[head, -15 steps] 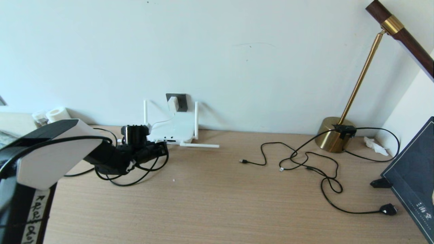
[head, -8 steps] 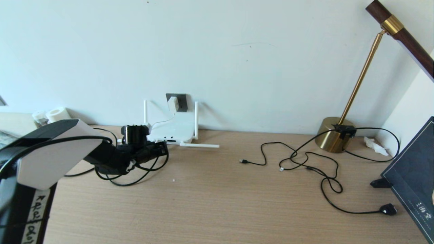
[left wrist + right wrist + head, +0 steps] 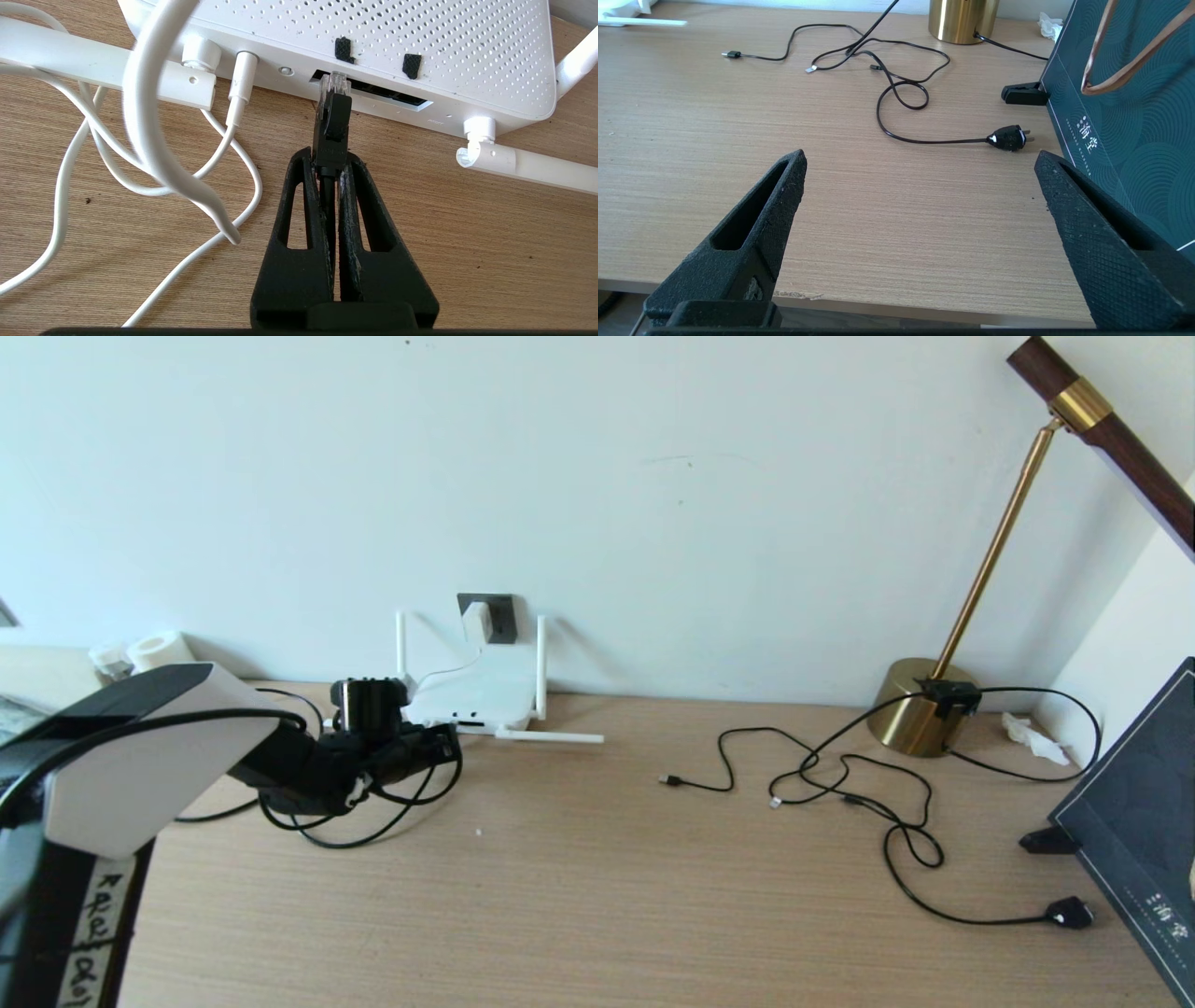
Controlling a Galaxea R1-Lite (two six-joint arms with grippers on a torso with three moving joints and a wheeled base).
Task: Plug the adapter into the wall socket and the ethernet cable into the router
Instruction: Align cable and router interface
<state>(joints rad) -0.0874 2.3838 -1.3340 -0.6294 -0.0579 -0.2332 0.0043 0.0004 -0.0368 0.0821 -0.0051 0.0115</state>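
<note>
Looking from the head, the adapter point(image 3: 476, 620) sits in the wall socket point(image 3: 499, 616) above the router point(image 3: 476, 695). Left wrist: left tool point(image 3: 332, 161) pinches the black, limp ethernet cable point(image 3: 331, 126) behind its stiff plug, tip at the slot. Right wrist: right tool point(image 3: 920, 161) gapes, idle over the worktop point(image 3: 859, 196).

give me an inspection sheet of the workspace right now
surface: wooden desk, against a white wall.
job's things: adapter sits in the wall socket; router below it; ethernet cable plug tip at the router's slot, not seated.
clutter: brass lamp, dark bag, tissue.
grippers: left end effector shut on the ethernet cable; right end effector open, over the desk's near edge.
cables: loose black cables; white cord.
surroundings: nothing seen.
</note>
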